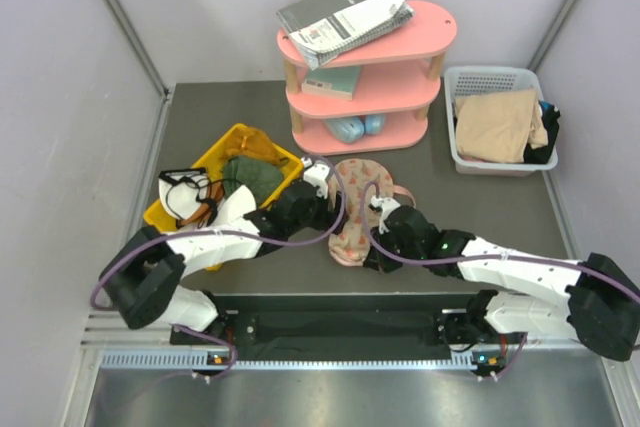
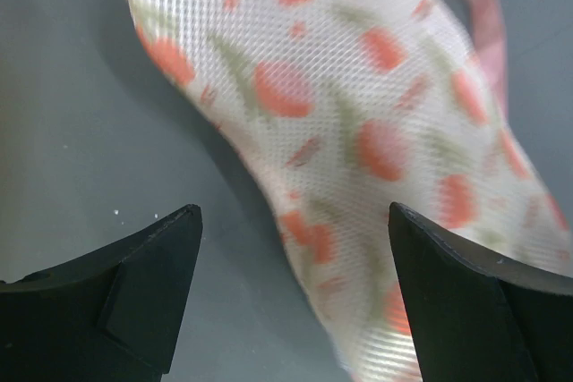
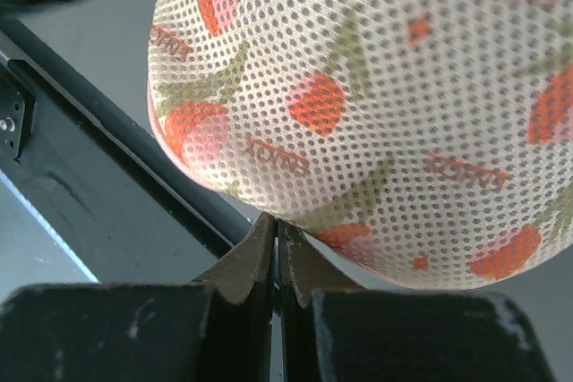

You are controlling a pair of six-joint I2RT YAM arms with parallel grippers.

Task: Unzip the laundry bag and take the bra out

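We see our left gripper (image 2: 293, 214) spread wide over the bag (image 2: 340, 87), our right gripper (image 3: 274, 223) pressed shut against its edge.

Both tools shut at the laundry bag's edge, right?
No. The left tool is open, its fingers spread apart at the laundry bag, as the left wrist view shows. The right tool is shut at the bag's edge.

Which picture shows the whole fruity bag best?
The top external view: the oval cream-pink fruit-print laundry bag shows almost whole there. The left wrist view shows only a blurry stretch with its pink strap; the right wrist view shows only one rounded mesh end, close up.
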